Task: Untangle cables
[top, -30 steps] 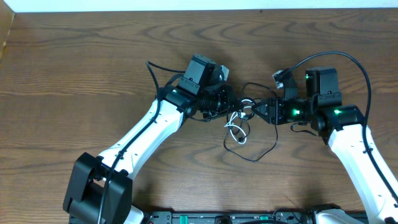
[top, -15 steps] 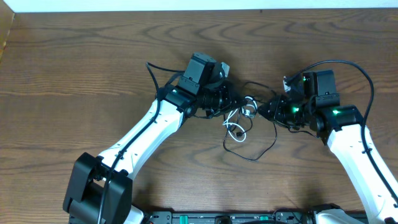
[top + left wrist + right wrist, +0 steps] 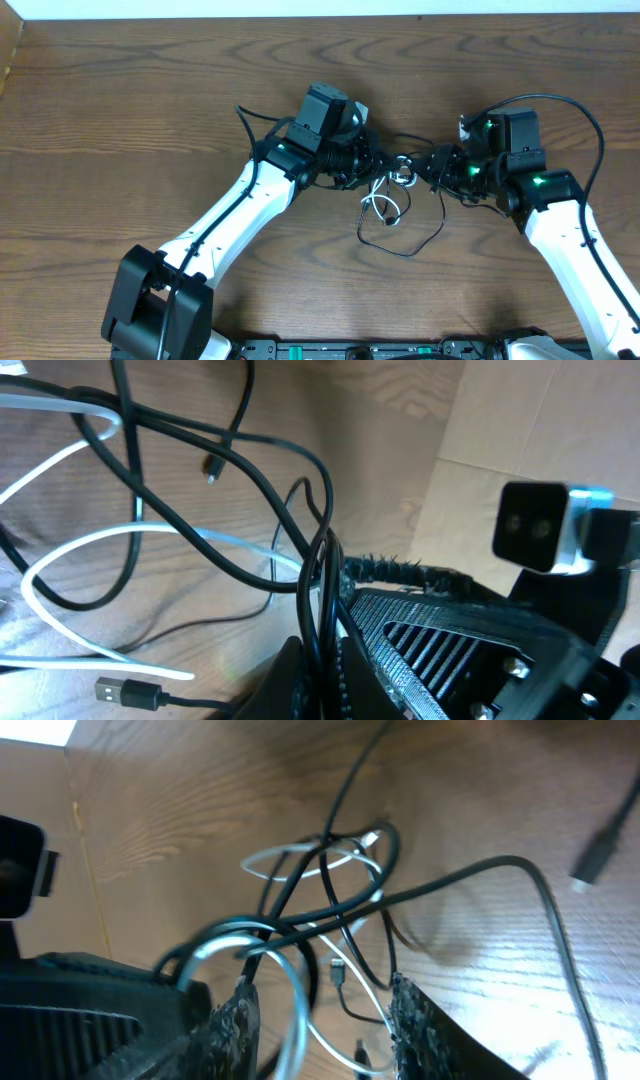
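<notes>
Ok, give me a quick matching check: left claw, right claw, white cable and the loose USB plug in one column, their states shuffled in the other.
1. left claw
2. right claw
3. white cable
4. USB plug

A. a cord's free end, flat on the table
B. open, cable loops in its gap
C. shut on black cables
D. curved in pale loops through the tangle

Pairs: 1-C, 2-B, 3-D, 4-A.
</notes>
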